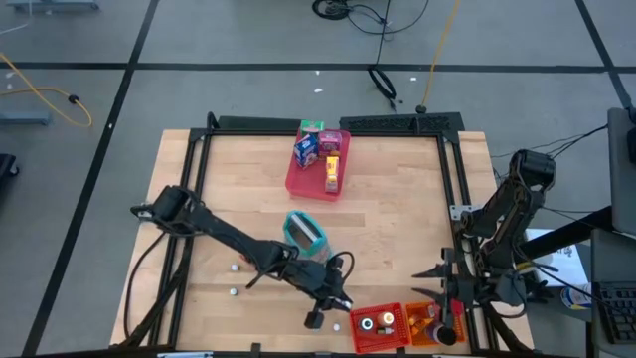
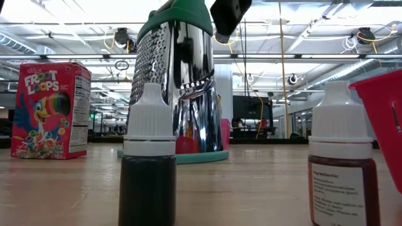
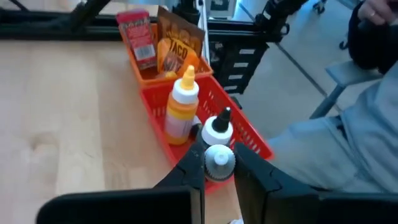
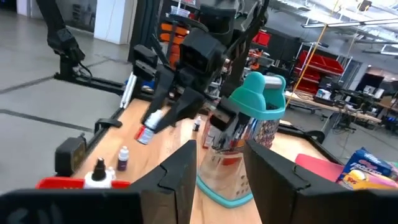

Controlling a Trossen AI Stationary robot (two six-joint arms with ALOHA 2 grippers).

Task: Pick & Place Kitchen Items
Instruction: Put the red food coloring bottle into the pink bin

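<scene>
The left end effector (image 3: pixel 219 171) is pinched tight on a small white-capped bottle (image 3: pixel 219 160), just beside the red bin (image 1: pixel 380 328) near the front of the worktop (image 1: pixel 397 219). Inside that bin stands a yellow bottle (image 3: pixel 181 107). The right end effector (image 4: pixel 217 168) waits with its fingers partly apart, holding nothing, over the orange bin (image 1: pixel 435 324).

Red bin (image 3: pixel 245 124) (orange-capped bottle (image 3: pixel 180 106))

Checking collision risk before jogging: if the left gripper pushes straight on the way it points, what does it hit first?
Likely the red bin. The left gripper, shut on a small white-capped bottle, points at the bin's near edge, with a black-tipped bottle inside just beyond. Depth is hard to judge.
</scene>
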